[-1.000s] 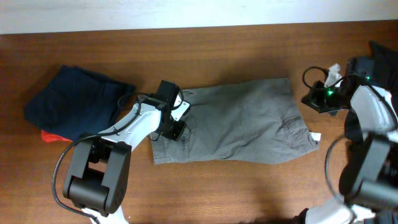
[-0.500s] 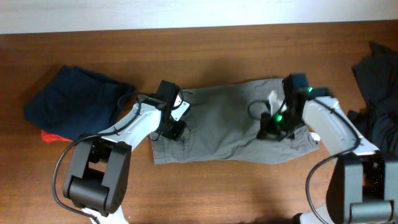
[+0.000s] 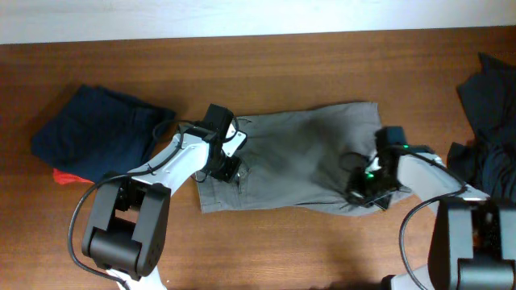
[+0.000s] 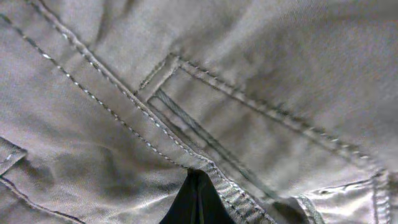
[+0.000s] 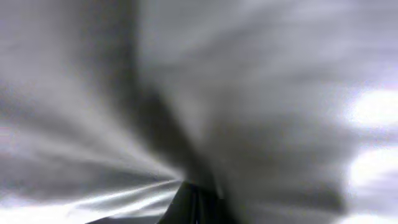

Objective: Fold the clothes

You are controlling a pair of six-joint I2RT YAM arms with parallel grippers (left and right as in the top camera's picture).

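A: Where are the grey shorts [image 3: 298,157]?
B: Flat, just right of the navy pile [image 3: 97,133]. Left gripper [image 3: 230,171] pinches the left end, right gripper [image 3: 364,192] the right end; uneven pulling could bunch them.

Brown wooden table [image 3: 282,242], grain running left to right. At centre, flat on the wood, a creased grey fabric garment [image 3: 306,153] with stitched seams and pockets. Well to the left, a folded navy-blue cloth bundle [image 3: 97,129], a small red-orange piece [image 3: 68,176] peeking out at its near-left corner. At the right edge, a heap of dark crumpled clothes [image 3: 488,89].
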